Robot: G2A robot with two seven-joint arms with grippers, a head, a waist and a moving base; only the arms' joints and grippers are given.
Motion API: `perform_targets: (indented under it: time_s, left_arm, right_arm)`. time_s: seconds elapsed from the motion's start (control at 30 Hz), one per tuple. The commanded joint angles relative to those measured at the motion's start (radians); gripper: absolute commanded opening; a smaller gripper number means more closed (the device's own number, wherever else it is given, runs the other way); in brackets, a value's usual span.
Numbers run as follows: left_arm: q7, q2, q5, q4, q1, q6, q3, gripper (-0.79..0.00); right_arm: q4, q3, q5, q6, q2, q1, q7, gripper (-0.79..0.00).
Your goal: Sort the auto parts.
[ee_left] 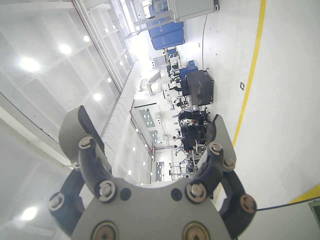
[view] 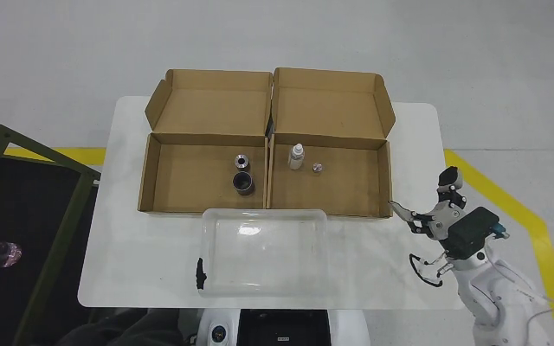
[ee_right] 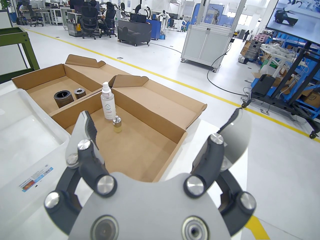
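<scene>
Sort looked done, I'd say. Left box held the large cylinder and small cylinder. Right box, at its 3 o'clock, held the spray bottle and small vial. Clear bin sat at their 6 o'clock. Right gripper hung over the counter at its 4 o'clock edge, fingers wide, gripping nothing. Left gripper was also wide and empty, but raised high and facing away from the counter. Probably only retracting was left.

1. A glossy white floor crossed by yellow lines stretches through a bright workshop hall.
2. Round ceiling lights glow overhead.
3. Black office chairs stand near an aluminium-framed enclosure.
</scene>
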Motion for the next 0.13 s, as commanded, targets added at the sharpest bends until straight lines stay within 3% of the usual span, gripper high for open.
perform_targets:
  time_s: [0.0, 0.1]
  left_arm:
    - [0.0, 0.0, 0.0, 0.0, 0.0, 0.0, 0.0, 0.0]
    - [0.0, 0.0, 0.0, 0.0, 0.0, 0.0, 0.0, -0.001]
  right_arm:
    - [0.0, 0.0, 0.0, 0.0, 0.0, 0.0, 0.0, 0.0]
    - [0.0, 0.0, 0.0, 0.0, 0.0, 0.0, 0.0, 0.0]
